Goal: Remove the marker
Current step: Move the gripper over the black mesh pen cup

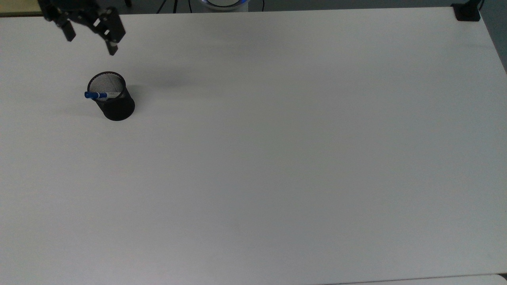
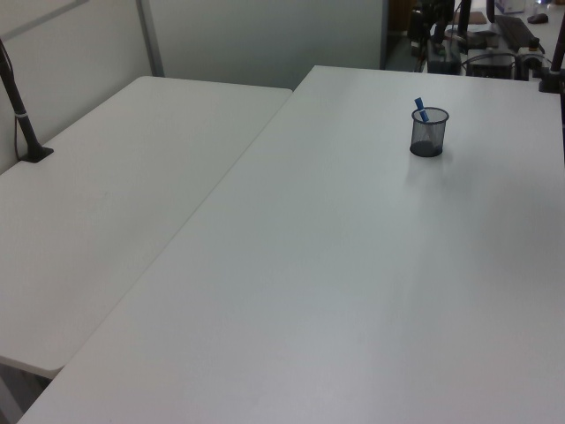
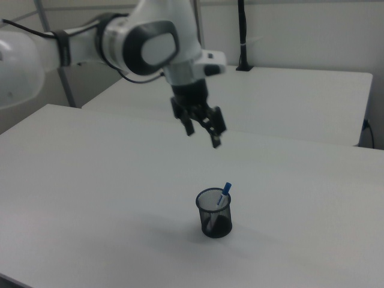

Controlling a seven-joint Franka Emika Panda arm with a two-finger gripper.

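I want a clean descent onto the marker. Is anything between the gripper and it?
Nothing visible blocks it. The open gripper hangs above the table, apart from the mesh cup. The marker leans inside, its blue cap above the rim, free to grasp.

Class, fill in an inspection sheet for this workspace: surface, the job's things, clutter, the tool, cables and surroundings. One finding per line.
Surface: white table, bare apart from the cup.
Job's things: marker stands tilted in the black mesh cup, blue cap poking above the rim.
Clutter: nothing seen.
Tool: the tool hangs open in the air, above and apart from the cup, holding nothing.
Cables: a dark cable runs along the white arm in the right view; another hangs down a black post clamped to the neighbouring table.
Surroundings: second white table alongside, wall panels behind, dark equipment past the far edge in the left view.
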